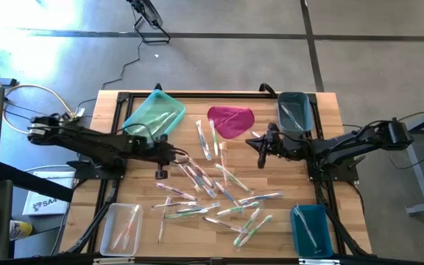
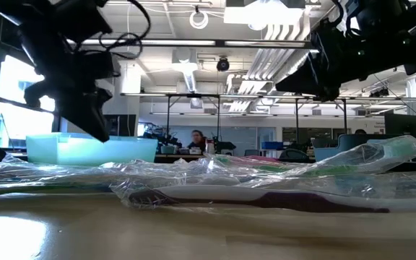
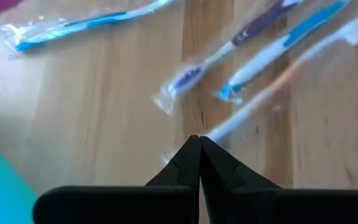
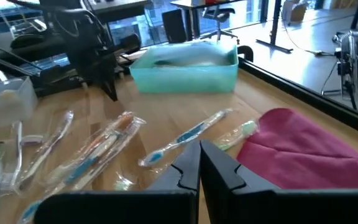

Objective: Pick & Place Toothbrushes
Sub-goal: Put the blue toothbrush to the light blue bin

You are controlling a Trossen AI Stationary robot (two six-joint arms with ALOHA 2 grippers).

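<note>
Many toothbrushes point(image 1: 212, 193) in clear wrappers lie scattered flat on the wooden table, mostly in its middle and near half. My left gripper point(image 1: 160, 174) hangs shut above the left side of the scatter. In its wrist view the shut tips point(image 3: 199, 138) point down at bare wood beside a purple-handled brush point(image 3: 229, 46), a blue one point(image 3: 284, 43) and an orange-and-white one point(image 3: 272, 93). My right gripper point(image 1: 262, 160) is shut and held high, right of the magenta cloth point(image 1: 230, 120). Its wrist view looks over the cloth point(image 4: 303, 149) and several wrapped brushes point(image 4: 185, 137).
A light teal tray point(image 1: 153, 114) stands at the far left and a dark blue bin point(image 1: 294, 114) at the far right. A clear bin point(image 1: 121, 224) holding brushes sits at the near left, a blue bin point(image 1: 311, 228) at the near right. A person point(image 2: 196, 141) sits far behind.
</note>
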